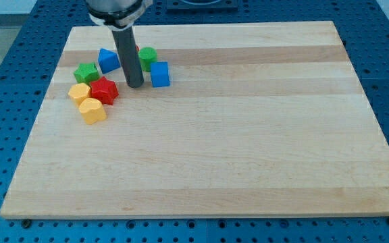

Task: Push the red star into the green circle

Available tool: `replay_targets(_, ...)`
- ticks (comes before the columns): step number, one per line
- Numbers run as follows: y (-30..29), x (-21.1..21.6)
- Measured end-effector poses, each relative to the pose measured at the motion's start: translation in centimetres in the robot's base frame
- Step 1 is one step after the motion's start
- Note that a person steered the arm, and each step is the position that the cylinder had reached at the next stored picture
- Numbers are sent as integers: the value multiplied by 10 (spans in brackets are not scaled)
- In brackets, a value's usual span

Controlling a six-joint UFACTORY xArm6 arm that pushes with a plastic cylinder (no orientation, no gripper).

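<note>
The red star [104,90] lies at the view's upper left on the wooden board [248,148]. The green circle [147,55] sits up and to the right of it, partly behind the rod. My tip [134,84] rests on the board between them, just right of the red star and below the green circle, a small gap from each.
A blue cube [159,74] sits right of my tip. A blue triangular block [108,60] and a green star [86,73] lie left of the rod. A yellow block [79,92] and a second yellow block [92,110] sit by the red star. A bit of red shows behind the rod.
</note>
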State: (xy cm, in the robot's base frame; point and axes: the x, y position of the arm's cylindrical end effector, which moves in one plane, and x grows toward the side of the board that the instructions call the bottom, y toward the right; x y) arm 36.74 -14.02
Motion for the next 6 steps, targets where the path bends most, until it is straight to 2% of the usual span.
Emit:
replay_targets(3, -34, -8)
replay_targets(6, -26, 36)
